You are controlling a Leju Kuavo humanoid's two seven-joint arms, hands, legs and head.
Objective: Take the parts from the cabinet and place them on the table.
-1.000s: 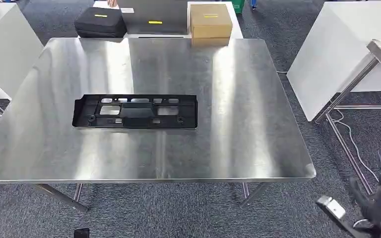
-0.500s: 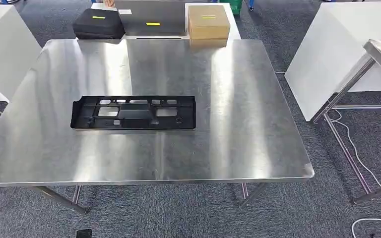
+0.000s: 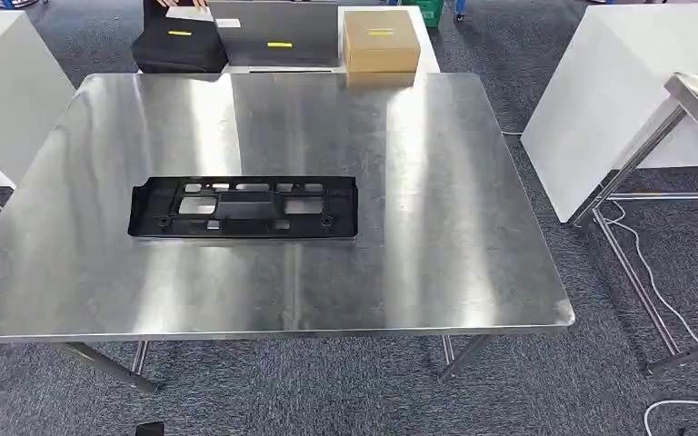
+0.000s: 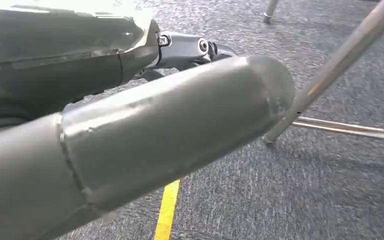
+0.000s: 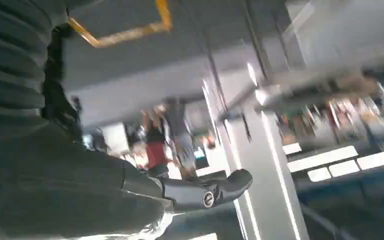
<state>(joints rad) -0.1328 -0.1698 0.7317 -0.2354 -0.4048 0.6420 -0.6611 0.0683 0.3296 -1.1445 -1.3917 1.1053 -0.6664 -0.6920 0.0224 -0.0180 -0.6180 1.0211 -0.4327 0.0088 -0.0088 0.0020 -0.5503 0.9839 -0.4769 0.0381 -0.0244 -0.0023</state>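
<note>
Gone from the head view's lower right corner since a second ago is the robot's dark right hand; the black rectangular plastic part with its cut-out slots has kept its place, lying flat on the left half of the brushed stainless-steel table, well back from the near edge. Beyond the table's far edge, a black zippered case with a yellow label, a grey flat panel and a tan cardboard box sit side by side on a white surface, and a person's hand shows at the very top, just above the case and panel. White boxy blocks flank the table on grey carpet, with a white cable trailing on the floor at right.

Seen from the left wrist, the left hand hangs over grey carpet beside a yellow floor line and a metal table leg; its thick grey thumb crosses the frame and a dark finger runs alongside, nothing visibly held, though whether the fingers are spread or curled cannot be told. From the right wrist, the right hand points into a blurred background, one dark finger extended; its grasp cannot be told either.
</note>
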